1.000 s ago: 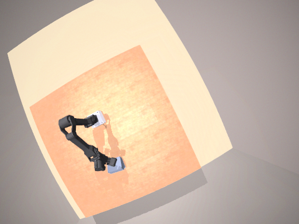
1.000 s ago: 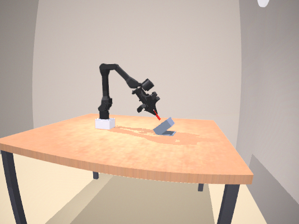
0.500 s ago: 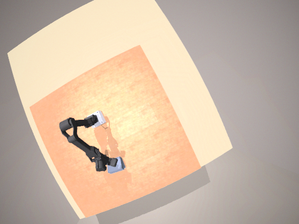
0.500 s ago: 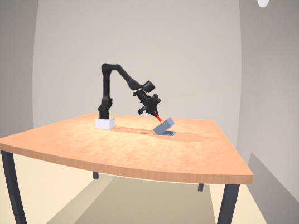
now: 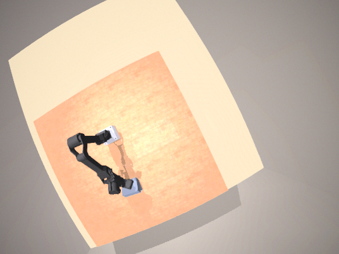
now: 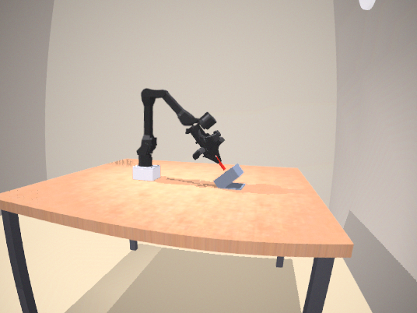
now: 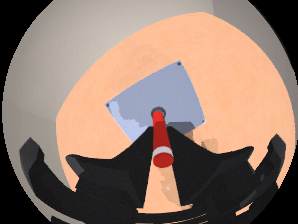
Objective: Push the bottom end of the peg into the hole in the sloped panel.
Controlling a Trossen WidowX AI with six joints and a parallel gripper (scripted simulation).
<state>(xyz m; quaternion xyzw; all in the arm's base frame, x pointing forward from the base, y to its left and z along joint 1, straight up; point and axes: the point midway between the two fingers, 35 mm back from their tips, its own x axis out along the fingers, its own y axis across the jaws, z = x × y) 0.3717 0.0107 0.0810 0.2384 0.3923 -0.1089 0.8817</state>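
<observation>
The red round peg [image 6: 221,164] [image 7: 161,136], with a pale band near its upper end, is tilted in my gripper [image 6: 219,160] [image 7: 159,130], which is shut on it. The blue-grey sloped panel [image 5: 134,190] [image 6: 229,177] [image 7: 165,90] stands below the fingers. In the exterior view the peg's lower end is just above the sloped face, with a small gap. In the wrist view that end overlaps the dark-rimmed hole [image 7: 158,108], so whether it has entered is hard to tell. The arm hides the peg in the top view.
The arm's white base [image 5: 115,134] [image 6: 146,173] stands on the wooden table [image 5: 152,126] [image 6: 171,210], behind the panel's low side. The panel's flat foot [image 6: 238,187] lies under its raised end. Shadows of the arm fall across the table near the panel.
</observation>
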